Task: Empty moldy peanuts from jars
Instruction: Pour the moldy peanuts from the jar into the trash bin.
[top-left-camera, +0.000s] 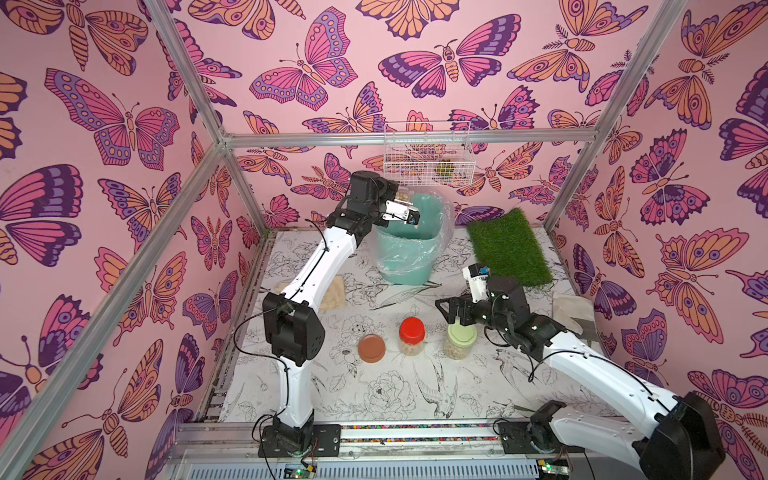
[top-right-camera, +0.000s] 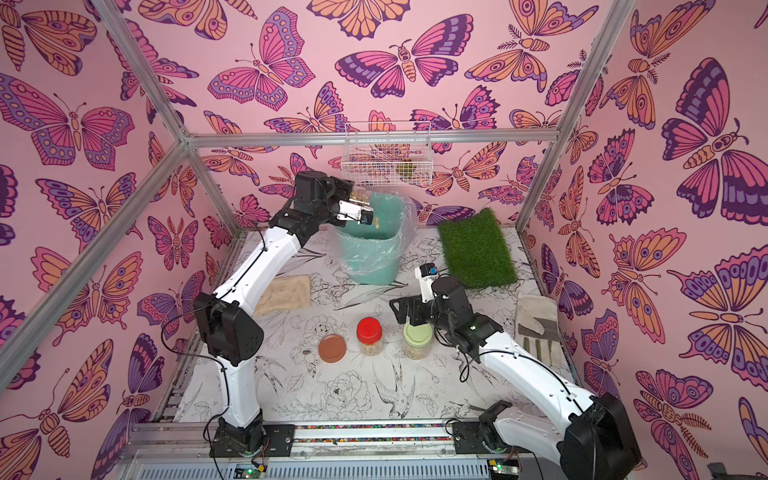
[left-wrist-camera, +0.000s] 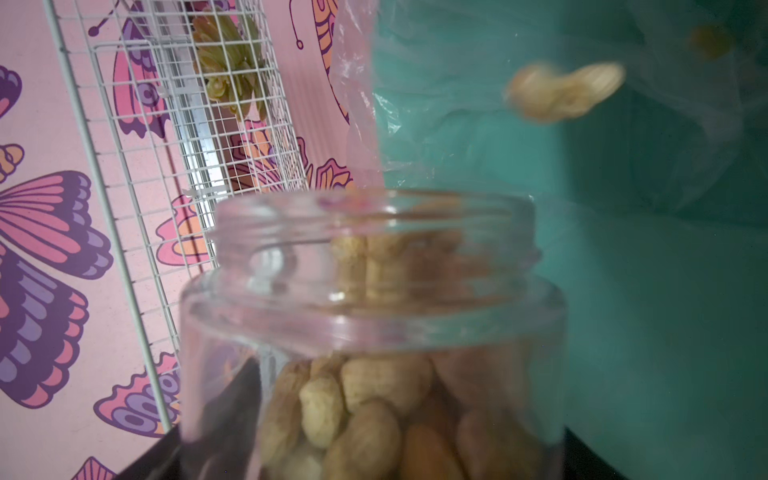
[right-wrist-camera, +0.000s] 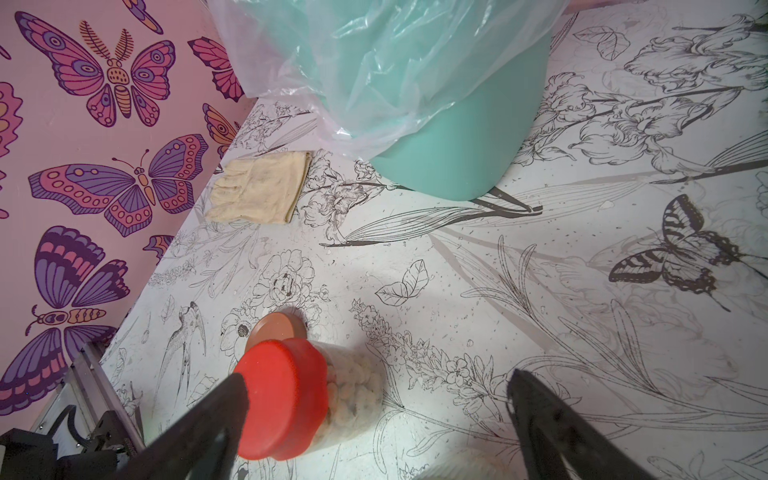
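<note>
My left gripper (top-left-camera: 401, 205) is shut on an open, lidless jar (left-wrist-camera: 374, 291), tilted mouth-first over the mint-green bin (top-left-camera: 409, 253). Moldy peanuts (left-wrist-camera: 357, 399) fill the jar's lower part, and one peanut (left-wrist-camera: 565, 91) is in mid-air inside the bin. The brown lid (top-left-camera: 371, 348) lies flat on the table. Beside it stand the red-lidded jar (top-left-camera: 411, 334) and the pale-green-lidded jar (top-left-camera: 459, 340), both holding peanuts. My right gripper (top-left-camera: 452, 312) is open just above the green-lidded jar with nothing between its fingers. In the right wrist view the red-lidded jar (right-wrist-camera: 291, 399) sits by one finger.
A grass mat (top-left-camera: 509, 247) lies at the back right beside the bin. A white wire basket (top-left-camera: 428, 153) hangs on the back wall above the bin. A beige glove (top-left-camera: 332, 293) lies by the left arm and a glove (top-right-camera: 536, 320) near the right wall.
</note>
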